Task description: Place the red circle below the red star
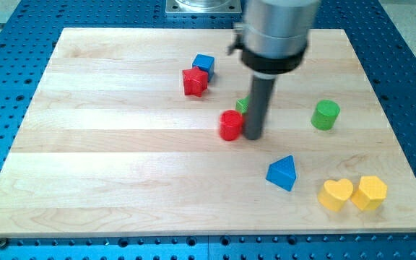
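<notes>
The red circle (pixel 230 125) lies near the middle of the wooden board (pixel 121 159). The red star (pixel 194 81) lies up and to the left of it, touching a blue cube (pixel 204 64) at its upper right. My tip (pixel 253 136) rests on the board right against the red circle's right side. A green block (pixel 242 105) is partly hidden behind the rod, just above the red circle.
A green cylinder (pixel 326 115) stands at the view's right. A blue triangle (pixel 282 173) lies below my tip. A yellow heart (pixel 336 194) and a yellow hexagon (pixel 369 193) sit side by side at the bottom right. Blue perforated table surrounds the board.
</notes>
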Controlling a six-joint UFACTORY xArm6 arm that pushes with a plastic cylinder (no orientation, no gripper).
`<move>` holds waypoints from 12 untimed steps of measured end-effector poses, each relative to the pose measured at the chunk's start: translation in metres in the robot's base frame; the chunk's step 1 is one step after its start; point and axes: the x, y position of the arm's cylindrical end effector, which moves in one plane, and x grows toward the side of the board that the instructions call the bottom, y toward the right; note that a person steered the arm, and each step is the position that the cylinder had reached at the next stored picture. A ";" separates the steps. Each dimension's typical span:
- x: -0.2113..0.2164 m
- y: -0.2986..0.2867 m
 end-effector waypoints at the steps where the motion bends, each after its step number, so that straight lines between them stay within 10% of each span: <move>1: 0.001 -0.057; 12: -0.010 -0.117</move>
